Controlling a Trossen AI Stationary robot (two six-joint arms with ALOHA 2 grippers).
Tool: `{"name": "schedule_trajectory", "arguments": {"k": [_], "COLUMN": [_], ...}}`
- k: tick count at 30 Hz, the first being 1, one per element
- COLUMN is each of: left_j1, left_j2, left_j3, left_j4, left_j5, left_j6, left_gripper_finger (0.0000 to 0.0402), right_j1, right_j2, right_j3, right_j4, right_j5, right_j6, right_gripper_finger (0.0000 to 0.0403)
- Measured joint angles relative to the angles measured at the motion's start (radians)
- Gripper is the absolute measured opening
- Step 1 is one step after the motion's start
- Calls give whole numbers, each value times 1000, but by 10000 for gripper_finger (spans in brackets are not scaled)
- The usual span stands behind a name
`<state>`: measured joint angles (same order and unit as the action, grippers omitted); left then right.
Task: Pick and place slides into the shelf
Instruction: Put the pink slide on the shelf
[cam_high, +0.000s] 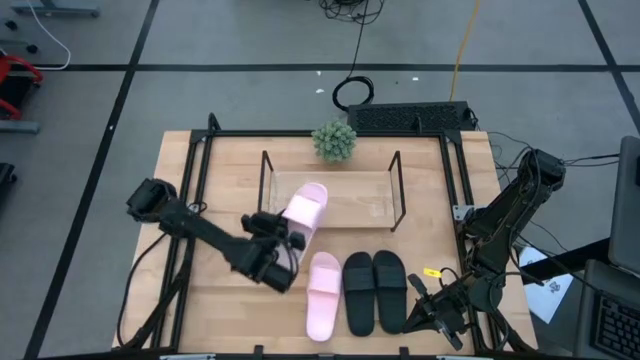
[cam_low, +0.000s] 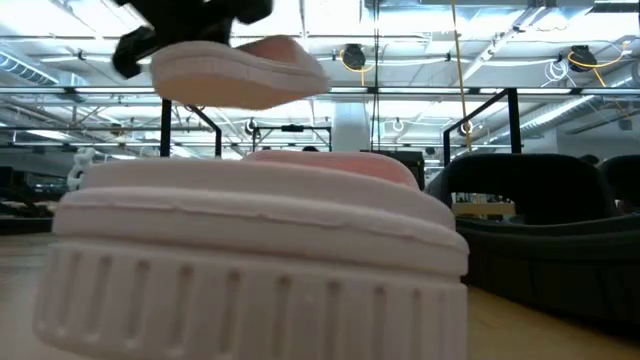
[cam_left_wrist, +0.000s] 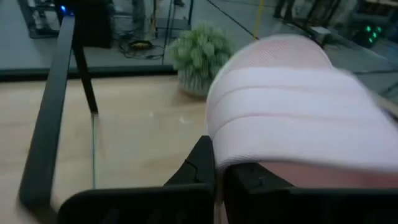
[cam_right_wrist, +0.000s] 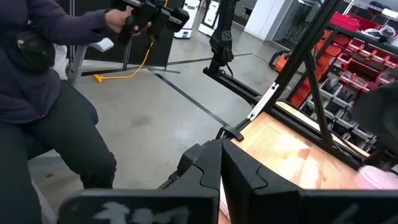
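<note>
Aloft in the left gripper (cam_high: 285, 243), a light pink slide (cam_high: 305, 212), wide-strapped.

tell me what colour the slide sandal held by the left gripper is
Light pink: the wide-strapped slide sandal in the left gripper, clearest in the high view.

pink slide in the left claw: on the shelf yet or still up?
Up. The left claw holds the pink slide over the shelf end, airborne in the low view.

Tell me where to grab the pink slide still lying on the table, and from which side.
Grip the pink slide on the table across its wide strap, coming straight down from above. It lies flat, sole down; the black pair crowds its right edge, so an approach from that side looks tight.
</note>
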<state>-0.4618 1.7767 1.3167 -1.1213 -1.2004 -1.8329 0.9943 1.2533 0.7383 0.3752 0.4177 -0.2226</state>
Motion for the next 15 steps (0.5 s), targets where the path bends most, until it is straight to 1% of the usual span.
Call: {"name": "schedule_trajectory", "arguments": {"k": [8, 12, 15], "left_j1": [113, 187, 241], "left_j2": [0, 0, 0], "left_j3": [118, 137, 139], "left_j4": [16, 44, 95], "left_j5": [-7, 3, 39], "left_j6": [93, 104, 172], "left_gripper_finger": [0, 0, 0], "right_j1": [0, 0, 2], "right_j2": [0, 0, 0], "right_j3": [0, 0, 0], "right_j4": [-2, -2, -2], "right_j5": [0, 0, 0], "right_j6": [-29, -27, -26], "right_gripper_finger": [0, 0, 0]}}
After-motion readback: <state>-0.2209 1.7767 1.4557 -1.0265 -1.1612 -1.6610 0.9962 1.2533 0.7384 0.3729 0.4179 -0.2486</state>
